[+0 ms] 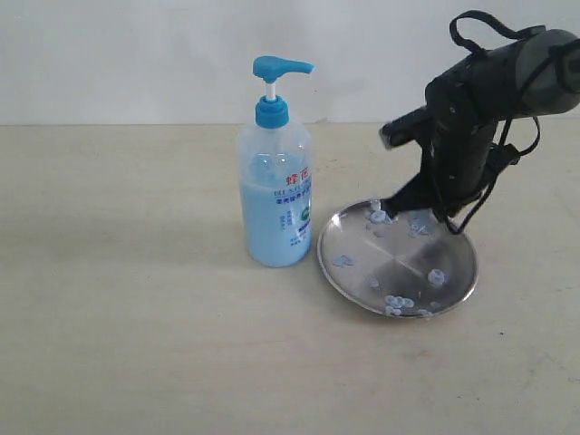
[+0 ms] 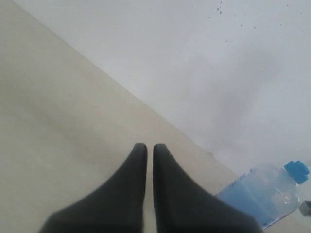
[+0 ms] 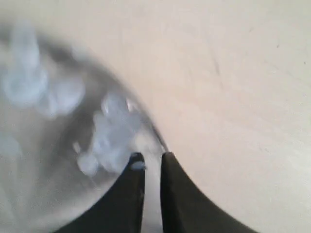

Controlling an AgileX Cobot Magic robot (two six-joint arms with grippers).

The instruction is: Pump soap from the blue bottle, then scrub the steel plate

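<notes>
Scrubbing the steel plate (image 1: 399,263)
It sits near me on the worktop (image 1: 118,317), blue bottle (image 1: 275,204) just beside. My right end effector (image 3: 151,158), clenched (left end effector (image 2: 146,148) too), is at the far rim; I'd rub softly through the soap (image 1: 397,302).

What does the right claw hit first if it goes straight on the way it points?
The steel plate: the right claw has its tips at the plate's rim, beside soap blobs. The view is blurred, so it may already touch. Past the rim, only bare table shows.
</notes>
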